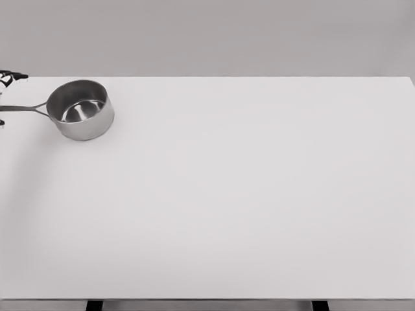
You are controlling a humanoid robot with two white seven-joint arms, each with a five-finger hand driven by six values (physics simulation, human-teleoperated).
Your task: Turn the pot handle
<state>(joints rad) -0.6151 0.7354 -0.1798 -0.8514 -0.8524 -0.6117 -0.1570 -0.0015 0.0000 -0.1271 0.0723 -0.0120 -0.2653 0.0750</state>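
Note:
A shiny steel saucepan (80, 110) stands upright on the white table (233, 194) at the far left. Its thin handle (23, 107) points left and runs off the picture's edge. Only a little of my left hand (6, 99) shows at that edge. Dark-tipped fingers (11, 76) reach in above the handle, and another tip shows just below it. They stand apart from the handle, which lies in the gap between them, and they hold nothing. The rest of the hand and arm is cut off. No right arm shows.
The table's far edge runs just behind the pot, with a plain grey wall beyond. The table's near edge and two dark legs show at the bottom.

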